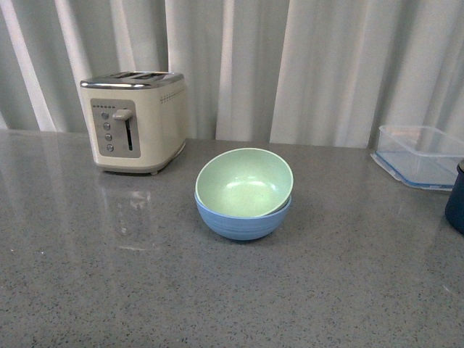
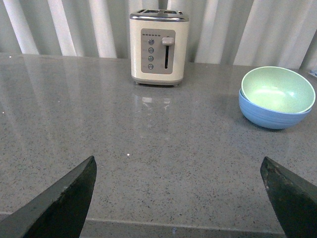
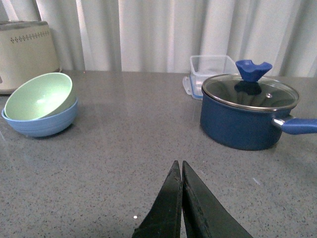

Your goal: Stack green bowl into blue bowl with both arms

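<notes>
The green bowl [image 1: 243, 182] sits tilted inside the blue bowl [image 1: 242, 222] at the middle of the grey counter. Both also show in the left wrist view, green bowl [image 2: 277, 89] in blue bowl [image 2: 271, 114], and in the right wrist view, green bowl [image 3: 39, 96] in blue bowl [image 3: 40, 124]. Neither arm shows in the front view. My left gripper [image 2: 178, 163] is open and empty, low over bare counter, well short of the bowls. My right gripper [image 3: 179, 166] is shut and empty, also over bare counter, apart from the bowls.
A cream toaster [image 1: 134, 121] stands at the back left. A clear rectangular container [image 1: 423, 154] sits at the back right. A dark navy pot with a glass lid [image 3: 246, 115] stands on the right, its handle [image 3: 298, 125] pointing right. The counter's front edge [image 2: 173, 225] shows below the left fingers.
</notes>
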{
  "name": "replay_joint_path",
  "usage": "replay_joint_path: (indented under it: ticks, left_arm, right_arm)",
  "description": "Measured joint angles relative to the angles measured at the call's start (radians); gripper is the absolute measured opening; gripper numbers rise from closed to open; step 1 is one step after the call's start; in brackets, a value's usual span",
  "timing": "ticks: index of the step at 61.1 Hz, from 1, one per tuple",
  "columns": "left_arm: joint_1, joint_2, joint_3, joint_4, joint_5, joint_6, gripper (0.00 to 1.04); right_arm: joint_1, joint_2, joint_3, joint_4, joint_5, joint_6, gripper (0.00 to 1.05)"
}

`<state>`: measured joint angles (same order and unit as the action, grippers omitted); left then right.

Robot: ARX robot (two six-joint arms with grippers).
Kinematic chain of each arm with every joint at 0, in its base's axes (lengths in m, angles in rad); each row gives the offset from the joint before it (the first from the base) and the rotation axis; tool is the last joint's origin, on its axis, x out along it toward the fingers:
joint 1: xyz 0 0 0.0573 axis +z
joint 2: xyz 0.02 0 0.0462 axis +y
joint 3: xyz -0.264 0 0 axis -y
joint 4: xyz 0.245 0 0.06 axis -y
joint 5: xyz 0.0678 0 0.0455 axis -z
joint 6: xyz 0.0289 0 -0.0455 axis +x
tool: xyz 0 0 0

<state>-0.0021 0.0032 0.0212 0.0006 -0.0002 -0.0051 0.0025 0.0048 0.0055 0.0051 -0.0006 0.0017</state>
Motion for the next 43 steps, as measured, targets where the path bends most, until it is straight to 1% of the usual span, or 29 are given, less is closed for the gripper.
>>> replay_joint_path:
  ticks: [6,11,13,14,18,24,27,32,34,39,43]
  left_arm:
    - [0.000,0.000,0.000,0.000,0.000,0.000,0.98]
    - [0.000,0.000,0.000,0.000,0.000,0.000,0.98]
    - [0.000,0.000,0.000,0.000,0.000,0.000,0.98]
    - [0.000,0.000,0.000,0.000,0.000,0.000,0.98]
    - [0.000,0.000,0.000,0.000,0.000,0.000,0.98]
    - [0.000,0.000,0.000,0.000,0.000,0.000,0.98]
    - [0.000,0.000,0.000,0.000,0.000,0.000,0.98]
    - [0.000,0.000,0.000,0.000,0.000,0.000,0.98]
    - [0.000,0.000,0.000,0.000,0.000,0.000,0.98]
    - [0.000,0.000,0.000,0.000,0.000,0.000,0.98]
    - [0.000,0.000,0.000,0.000,0.000,0.000,0.98]
  right_arm:
    - [0.000,0.000,0.000,-0.003,0.000,0.000,0.01]
    - [0.000,0.000,0.000,-0.003,0.000,-0.001,0.19]
    - [0.000,0.000,0.000,-0.003,0.000,-0.001,0.24]
    - [0.000,0.000,0.000,-0.003,0.000,-0.001,0.30]
    - [0.000,0.000,0.000,-0.003,0.000,-0.001,0.44]
    - [0.000,0.000,0.000,-0.003,0.000,-0.001,0.71]
    - [0.000,0.000,0.000,-0.003,0.000,-0.001,0.78]
    - [0.000,0.000,0.000,-0.003,0.000,-0.001,0.93]
    - [0.000,0.000,0.000,-0.003,0.000,0.000,0.97]
    - [0.000,0.000,0.000,-0.003,0.000,0.000,0.94]
    - [0.000,0.000,0.000,-0.003,0.000,0.000,0.95]
